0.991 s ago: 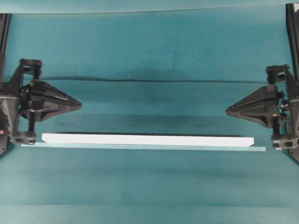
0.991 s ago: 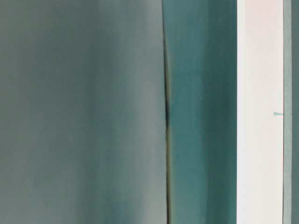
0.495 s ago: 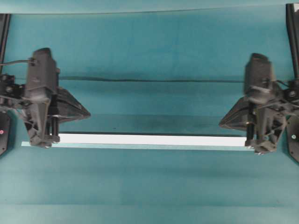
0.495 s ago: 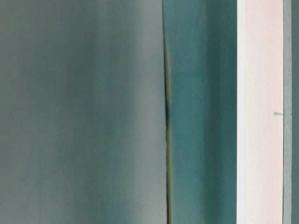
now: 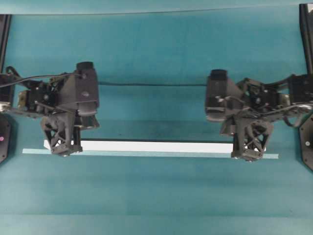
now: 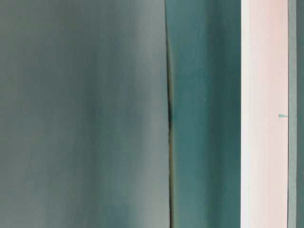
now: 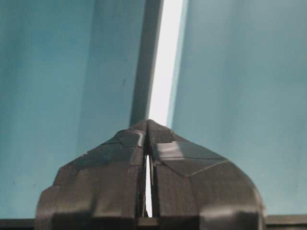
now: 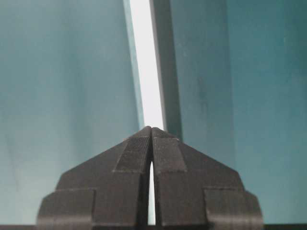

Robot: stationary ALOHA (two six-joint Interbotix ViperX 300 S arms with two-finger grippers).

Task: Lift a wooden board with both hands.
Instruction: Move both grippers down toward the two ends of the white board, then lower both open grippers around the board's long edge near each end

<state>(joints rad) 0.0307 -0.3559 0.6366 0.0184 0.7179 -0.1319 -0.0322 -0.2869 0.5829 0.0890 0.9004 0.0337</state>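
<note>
The wooden board [image 5: 154, 146] is a long white plank lying flat on the teal cloth, and it also shows as a white band [image 6: 263, 114] in the table-level view. My left gripper [image 5: 63, 151] points down over the board's left end, covering it. Over the right end hangs my right gripper [image 5: 249, 154]. In the left wrist view the gripper [image 7: 147, 122] is shut, tips touching, with the board [image 7: 165, 57] running away beneath it. The right gripper [image 8: 151, 128] is likewise shut above the board [image 8: 146, 57]. Neither holds anything.
A thin pale teal strip [image 5: 146, 154] lies along the board's near edge and reaches past both its ends. A dark seam [image 5: 156, 84] crosses the cloth behind the arms. Black frame posts [image 5: 305, 29] stand at the far corners.
Both arms have swung inward from the table's sides and turned their shut grippers down over the board's two ends. The board has not moved.
</note>
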